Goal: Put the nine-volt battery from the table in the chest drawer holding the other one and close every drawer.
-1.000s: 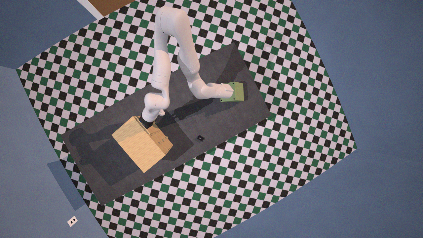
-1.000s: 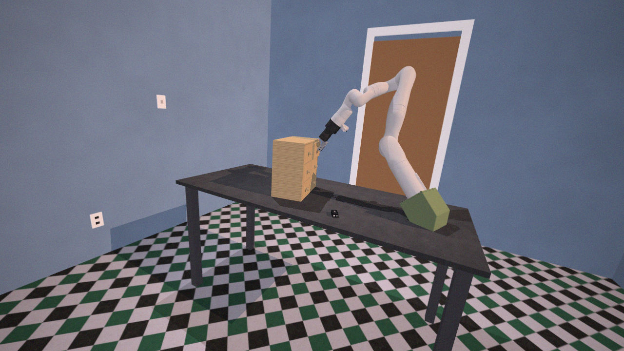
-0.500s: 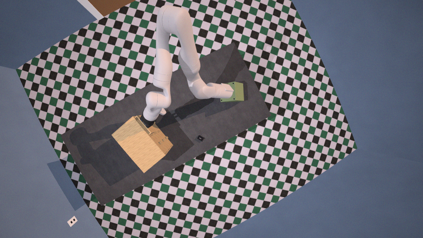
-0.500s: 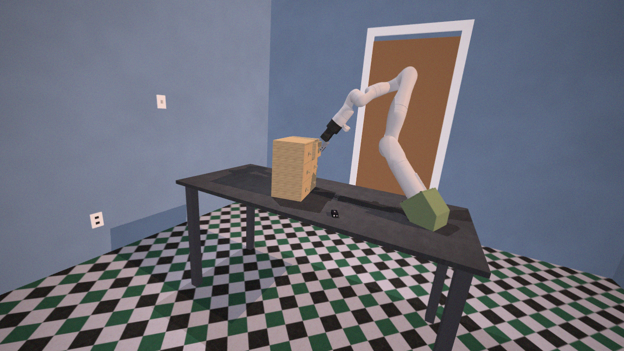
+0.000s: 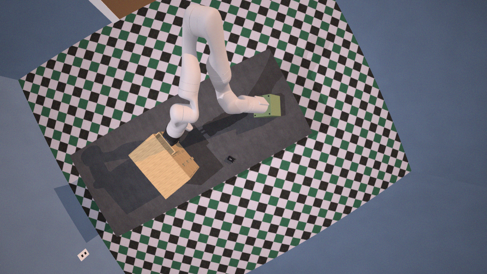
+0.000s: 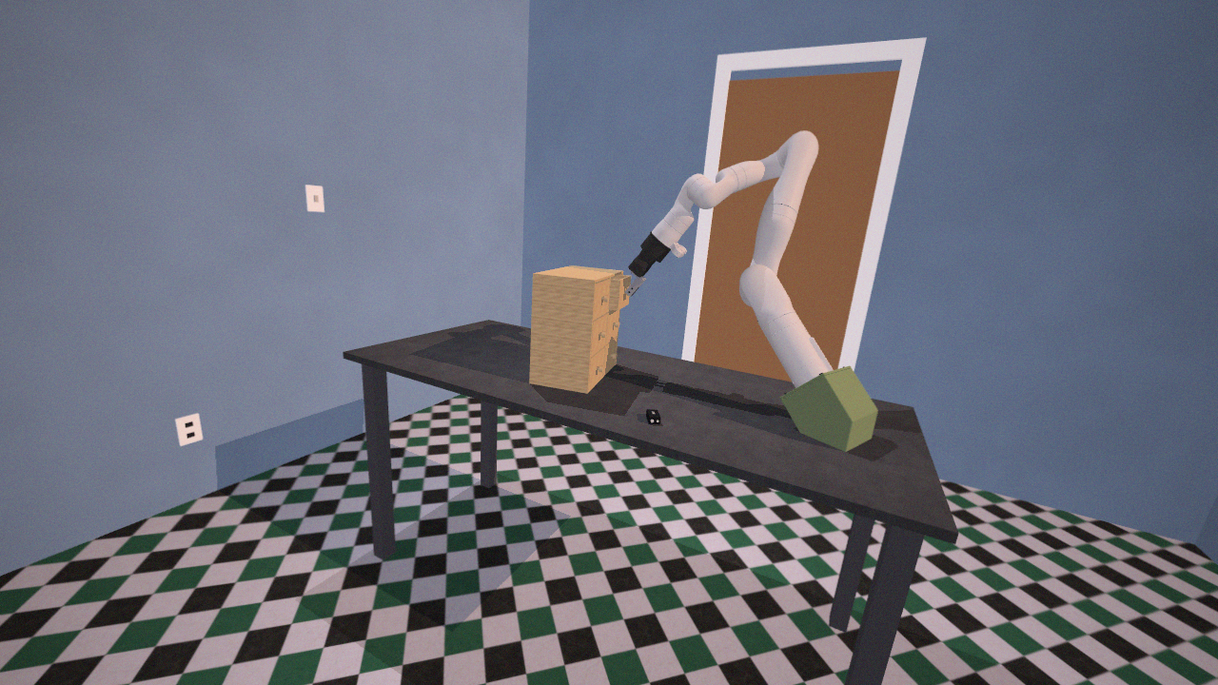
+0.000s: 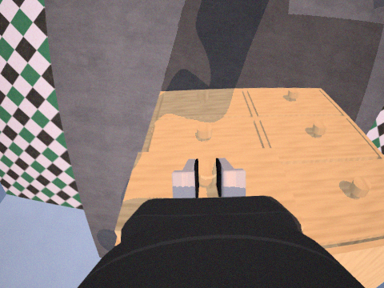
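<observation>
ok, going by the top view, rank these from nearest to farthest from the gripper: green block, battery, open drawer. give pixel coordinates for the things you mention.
1. Open drawer (image 5: 164, 143) (image 6: 615, 296) (image 7: 256, 176): right at the gripper (image 5: 172, 144) (image 6: 631, 290) (image 7: 207, 172), its knob (image 7: 206, 182) between the fingers.
2. Battery (image 5: 231, 159) (image 6: 653, 416): on the table, out in front of the chest (image 5: 163, 170) (image 6: 561, 332) (image 7: 356, 260).
3. Green block (image 5: 275, 105) (image 6: 830, 410): far end of the table, under the arm's base.

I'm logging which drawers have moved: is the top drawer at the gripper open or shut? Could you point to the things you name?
Partly open: that drawer (image 5: 165, 143) stands out from the chest (image 5: 163, 166) (image 6: 561, 332).
</observation>
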Tool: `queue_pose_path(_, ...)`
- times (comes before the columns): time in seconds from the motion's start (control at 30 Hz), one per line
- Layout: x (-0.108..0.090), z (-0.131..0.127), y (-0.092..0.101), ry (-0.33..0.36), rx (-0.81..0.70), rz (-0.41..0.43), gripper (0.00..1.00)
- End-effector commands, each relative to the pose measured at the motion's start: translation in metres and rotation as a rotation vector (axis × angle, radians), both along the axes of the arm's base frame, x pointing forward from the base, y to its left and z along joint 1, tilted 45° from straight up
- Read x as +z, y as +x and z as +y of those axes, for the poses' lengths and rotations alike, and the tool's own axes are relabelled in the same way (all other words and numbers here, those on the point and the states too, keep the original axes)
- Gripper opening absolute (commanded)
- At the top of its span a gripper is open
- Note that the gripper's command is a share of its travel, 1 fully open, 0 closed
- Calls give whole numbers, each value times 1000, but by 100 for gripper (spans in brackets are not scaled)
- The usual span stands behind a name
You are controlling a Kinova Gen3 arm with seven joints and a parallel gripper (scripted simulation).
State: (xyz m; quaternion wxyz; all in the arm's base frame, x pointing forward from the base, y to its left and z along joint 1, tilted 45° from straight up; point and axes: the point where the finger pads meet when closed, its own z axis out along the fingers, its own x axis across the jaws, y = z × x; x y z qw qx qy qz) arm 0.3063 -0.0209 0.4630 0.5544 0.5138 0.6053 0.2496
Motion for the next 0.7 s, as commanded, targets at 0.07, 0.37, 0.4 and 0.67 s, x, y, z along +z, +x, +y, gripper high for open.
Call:
queue_pose_path(0.07,-2,-1,-3,0,0,-2,37)
queue_pose_path(0.37,-4,-1,-8,0,0,-2,37)
queue_pose_path(0.4,-5,-1,-8,0,0,-2,37)
queue_pose_path(0.67,-8,-2,-13,0,0,-2,37)
